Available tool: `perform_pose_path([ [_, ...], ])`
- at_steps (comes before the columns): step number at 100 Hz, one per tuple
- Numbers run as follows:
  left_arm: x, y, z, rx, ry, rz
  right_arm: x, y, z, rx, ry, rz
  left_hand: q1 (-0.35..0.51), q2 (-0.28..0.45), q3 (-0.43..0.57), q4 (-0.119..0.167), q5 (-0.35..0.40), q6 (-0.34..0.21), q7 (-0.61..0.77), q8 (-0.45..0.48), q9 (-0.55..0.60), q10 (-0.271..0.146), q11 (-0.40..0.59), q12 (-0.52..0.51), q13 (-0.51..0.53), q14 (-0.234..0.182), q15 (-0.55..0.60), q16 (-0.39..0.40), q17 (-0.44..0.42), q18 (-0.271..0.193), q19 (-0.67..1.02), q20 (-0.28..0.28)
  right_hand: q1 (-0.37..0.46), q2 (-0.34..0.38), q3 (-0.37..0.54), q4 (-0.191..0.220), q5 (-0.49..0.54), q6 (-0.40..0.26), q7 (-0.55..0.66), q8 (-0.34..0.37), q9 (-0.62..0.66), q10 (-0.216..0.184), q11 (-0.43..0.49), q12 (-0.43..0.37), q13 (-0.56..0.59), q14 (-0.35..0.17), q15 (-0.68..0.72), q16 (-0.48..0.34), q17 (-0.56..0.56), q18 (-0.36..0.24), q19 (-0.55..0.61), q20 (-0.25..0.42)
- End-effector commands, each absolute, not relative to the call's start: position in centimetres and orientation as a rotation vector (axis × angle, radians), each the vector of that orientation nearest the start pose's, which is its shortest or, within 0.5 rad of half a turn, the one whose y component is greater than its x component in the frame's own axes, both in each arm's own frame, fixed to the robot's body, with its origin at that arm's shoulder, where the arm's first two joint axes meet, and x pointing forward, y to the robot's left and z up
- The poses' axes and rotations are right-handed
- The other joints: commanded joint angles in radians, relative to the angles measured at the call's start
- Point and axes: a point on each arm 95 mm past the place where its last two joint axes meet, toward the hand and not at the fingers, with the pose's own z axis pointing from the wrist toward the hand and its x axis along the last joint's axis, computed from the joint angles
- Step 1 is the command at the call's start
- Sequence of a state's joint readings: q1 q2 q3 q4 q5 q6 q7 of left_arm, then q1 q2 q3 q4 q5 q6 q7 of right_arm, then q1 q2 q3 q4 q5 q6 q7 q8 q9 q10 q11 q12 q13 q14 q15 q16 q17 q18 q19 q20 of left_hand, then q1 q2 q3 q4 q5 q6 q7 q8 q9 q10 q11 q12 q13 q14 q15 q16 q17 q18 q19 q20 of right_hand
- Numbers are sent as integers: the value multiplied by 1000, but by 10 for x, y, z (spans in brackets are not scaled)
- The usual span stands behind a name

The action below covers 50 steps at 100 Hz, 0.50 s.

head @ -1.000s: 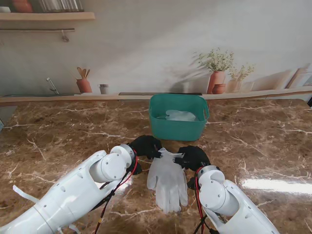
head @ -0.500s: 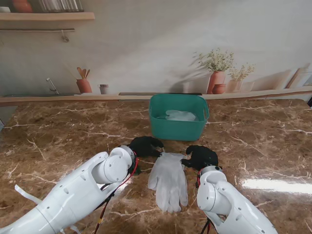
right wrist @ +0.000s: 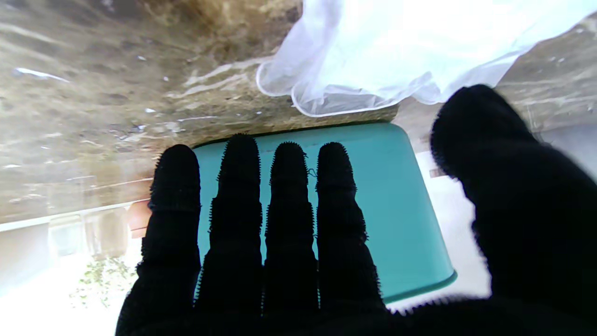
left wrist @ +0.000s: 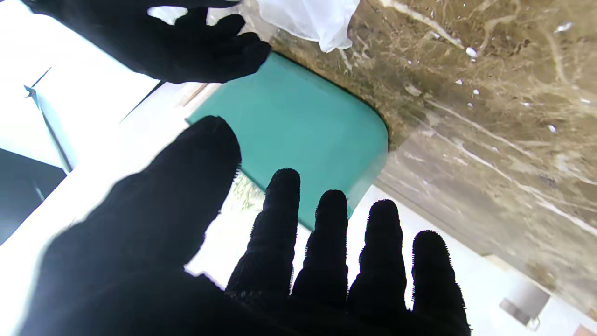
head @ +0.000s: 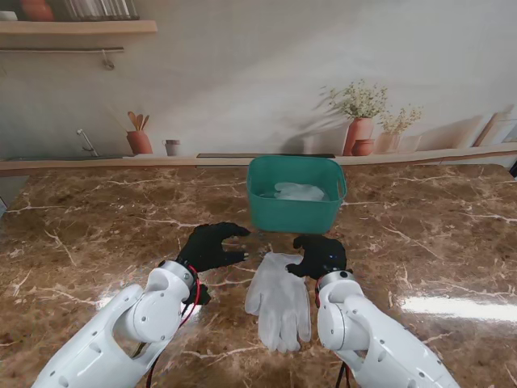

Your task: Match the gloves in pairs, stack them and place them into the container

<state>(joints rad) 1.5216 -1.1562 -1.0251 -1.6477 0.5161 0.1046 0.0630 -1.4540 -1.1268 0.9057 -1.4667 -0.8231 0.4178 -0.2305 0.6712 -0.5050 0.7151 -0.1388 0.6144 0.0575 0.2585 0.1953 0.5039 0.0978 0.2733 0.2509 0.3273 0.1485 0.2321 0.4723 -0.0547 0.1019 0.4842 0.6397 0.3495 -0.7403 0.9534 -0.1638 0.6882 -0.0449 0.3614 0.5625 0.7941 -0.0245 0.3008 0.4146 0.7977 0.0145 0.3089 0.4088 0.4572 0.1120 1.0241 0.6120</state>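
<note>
White gloves [head: 279, 301] lie stacked flat on the marble table, cuffs toward the teal container [head: 295, 194], fingers toward me. My left hand [head: 210, 246], in a black glove, hovers open to the left of the cuffs, apart from them. My right hand [head: 321, 255] is open at the cuffs' right corner, close to it; contact cannot be told. The left wrist view shows spread fingers [left wrist: 326, 242], the container [left wrist: 298, 135] and a cuff corner [left wrist: 312, 21]. In the right wrist view the fingers [right wrist: 261, 224] are straight, with the cuff [right wrist: 387, 56] and container [right wrist: 396, 210] ahead. More white gloves [head: 297, 191] lie inside the container.
The container stands just beyond the gloves, near the table's middle. A ledge along the back wall carries a terracotta vase [head: 358, 134] with flowers on the right and a small pot [head: 139, 141] on the left. Brown marble [head: 97, 234] spreads to both sides.
Both hands have let go of the glove cuffs and opened. The left arm pulled back to the left and toward me; the right hand shifted slightly. The gloves lie still.
</note>
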Motion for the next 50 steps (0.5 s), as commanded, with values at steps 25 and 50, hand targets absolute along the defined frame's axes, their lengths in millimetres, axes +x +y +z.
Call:
perform_pose_path([
  [25,353,-63,-323,-1641,1223,-1848,409,74,-395,1279,1429,1134,-29,33,-63,26,26,-30,7,6,-2,-47,-16,-17,-23,-66,-43,-31,-10,-3,-23,-30,-28,-47,43,11,-205,129,-127,-94,-74,38,37,-67,175,-29,293,149,129,-40,249,62],
  [50,345,-53,-324,-1630,1171,-1856,405,87,-410,1256,1499,1055,-23,33,-66,27,36,-35,12,9,-1,-51,-21,-20,-19,-75,-51,-40,-11,-7,-35,-37,-2,-188,132,-21,7,-31,107,5,52,-133,523,538,45,-130,761,470,6,-28,280,205],
])
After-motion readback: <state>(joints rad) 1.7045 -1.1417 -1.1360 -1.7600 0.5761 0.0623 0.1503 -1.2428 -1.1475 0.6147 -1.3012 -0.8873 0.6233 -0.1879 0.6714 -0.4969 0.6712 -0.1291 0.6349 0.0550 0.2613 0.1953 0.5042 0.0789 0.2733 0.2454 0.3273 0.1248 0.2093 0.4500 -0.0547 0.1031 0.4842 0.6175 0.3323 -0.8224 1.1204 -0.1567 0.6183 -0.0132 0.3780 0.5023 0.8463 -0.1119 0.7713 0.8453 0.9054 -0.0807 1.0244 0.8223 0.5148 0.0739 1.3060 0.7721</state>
